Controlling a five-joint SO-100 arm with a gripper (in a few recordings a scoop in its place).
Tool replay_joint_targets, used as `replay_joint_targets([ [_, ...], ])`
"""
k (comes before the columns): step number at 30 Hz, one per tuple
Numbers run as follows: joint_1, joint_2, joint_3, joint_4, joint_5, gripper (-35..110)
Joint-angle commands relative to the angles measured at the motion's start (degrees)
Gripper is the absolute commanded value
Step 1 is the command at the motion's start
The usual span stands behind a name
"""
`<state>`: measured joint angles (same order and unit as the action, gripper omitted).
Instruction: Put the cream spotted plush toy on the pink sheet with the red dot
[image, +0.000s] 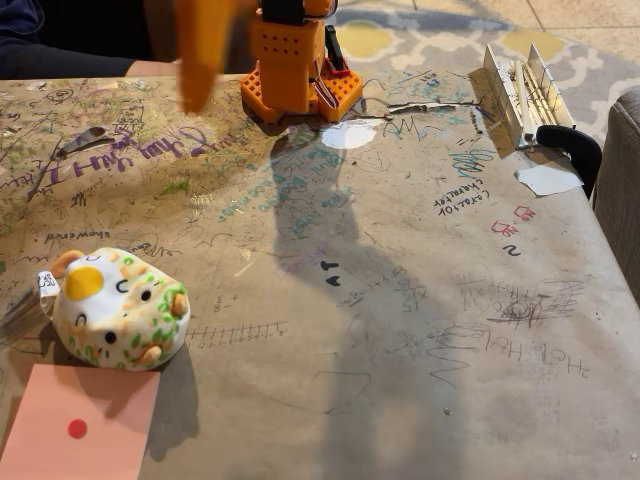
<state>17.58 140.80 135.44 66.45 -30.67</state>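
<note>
In the fixed view, a rounded cream-white plush animal toy with green and orange spots (118, 309) lies at the left on a brown, scribble-covered paper worktop (400, 330). Its lower edge touches or just overlaps a flat salmon-pink paper sheet with a small red dot (75, 428). The blurred orange end effector (203, 55) hangs at the top, well apart; whether it is open cannot be told.

One plush toy (118, 308), one pink sheet (80, 425), two white paper scraps (348, 135).
</note>
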Motion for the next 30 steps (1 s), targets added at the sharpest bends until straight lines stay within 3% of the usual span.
replay_joint_targets([
  [1, 1.8, 10.2, 17.1, -7.3, -0.6, 25],
  [5, 4.0, -1.8, 13.4, -18.7, -1.3, 28],
  [9, 7.7, -24.4, -0.9, -22.9, -1.6, 28],
  [13, 11.1, -36.0, -8.0, -27.4, -2.8, 29],
  [24, 14.4, -48.8, -25.0, -26.5, -0.6, 30],
  [30, 13.5, -49.8, -23.8, -22.4, -6.9, 30],
])
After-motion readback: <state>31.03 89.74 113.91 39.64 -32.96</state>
